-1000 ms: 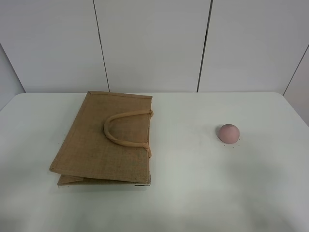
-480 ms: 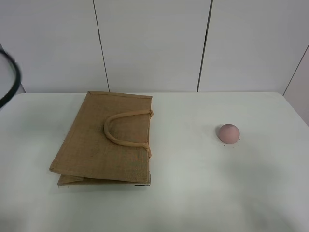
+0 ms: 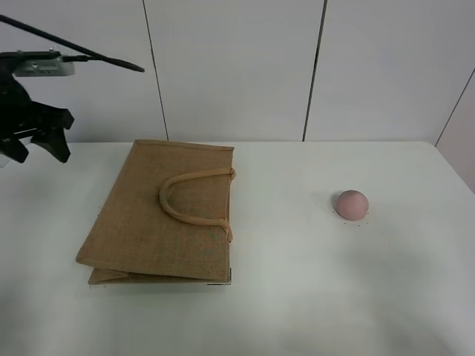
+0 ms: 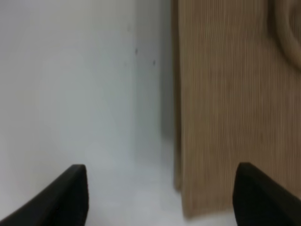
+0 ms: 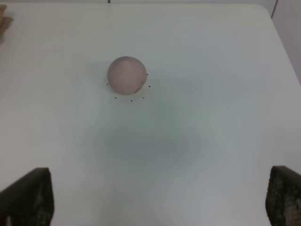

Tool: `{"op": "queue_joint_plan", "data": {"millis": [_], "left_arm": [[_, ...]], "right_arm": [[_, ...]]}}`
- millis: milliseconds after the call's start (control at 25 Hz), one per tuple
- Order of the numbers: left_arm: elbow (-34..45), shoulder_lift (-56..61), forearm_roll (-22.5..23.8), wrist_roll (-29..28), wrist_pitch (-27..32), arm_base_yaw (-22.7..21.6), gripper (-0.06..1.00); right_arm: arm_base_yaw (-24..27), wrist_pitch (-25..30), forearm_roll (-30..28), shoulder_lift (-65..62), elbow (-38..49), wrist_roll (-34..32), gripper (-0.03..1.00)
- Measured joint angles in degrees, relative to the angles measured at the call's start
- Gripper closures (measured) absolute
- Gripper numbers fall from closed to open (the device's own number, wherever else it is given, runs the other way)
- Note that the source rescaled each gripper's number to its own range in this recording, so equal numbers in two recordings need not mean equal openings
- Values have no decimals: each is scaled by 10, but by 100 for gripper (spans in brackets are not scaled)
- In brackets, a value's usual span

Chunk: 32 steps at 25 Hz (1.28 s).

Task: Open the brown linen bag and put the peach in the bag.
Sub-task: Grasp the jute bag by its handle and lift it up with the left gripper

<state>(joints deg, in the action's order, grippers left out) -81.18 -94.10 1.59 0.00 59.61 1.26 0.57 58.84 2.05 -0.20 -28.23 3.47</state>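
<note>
The brown linen bag (image 3: 167,211) lies flat and closed on the white table (image 3: 297,282), left of centre, with its beige loop handles (image 3: 194,197) resting on top. The peach (image 3: 351,204) sits alone on the table to the right. My left gripper (image 3: 37,150) is open and empty, raised at the far left, beyond the bag's left edge. In the left wrist view (image 4: 162,202) its jaws straddle the bag's edge (image 4: 225,103) from above. My right gripper (image 5: 155,200) is open and empty, apart from the peach (image 5: 126,75); it is out of the exterior view.
A white panelled wall (image 3: 237,67) stands behind the table. A corner of the bag (image 5: 4,23) shows in the right wrist view. Bare table lies between the bag and the peach.
My left arm has come into the exterior view at the far left, above the table's back corner. The bag and the peach have not moved.
</note>
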Motion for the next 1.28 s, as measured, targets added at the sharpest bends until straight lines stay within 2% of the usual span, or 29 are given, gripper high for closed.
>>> {"op": "queue_joint_plan", "data": {"millis": [240,560,720,880,1280], "left_arm": [[-95,-134,-1,-35,0,25,-1],[-168,-243,-3,-100,8,128,-1],[-206,-283,-6,-121,-4,160,-1],[-236,-319,-6,-132,-14,162,-1],[-238,-373,-1,-133,-43,160,-1]], "right_arm": [[0,0,0,0,0,0,-3],[0,0,0,0,0,0,-3],[0,0,0,0,0,0,-3],[0,0,0,0,0,0,-3],[0,0,0,0,0,0,-3]]}}
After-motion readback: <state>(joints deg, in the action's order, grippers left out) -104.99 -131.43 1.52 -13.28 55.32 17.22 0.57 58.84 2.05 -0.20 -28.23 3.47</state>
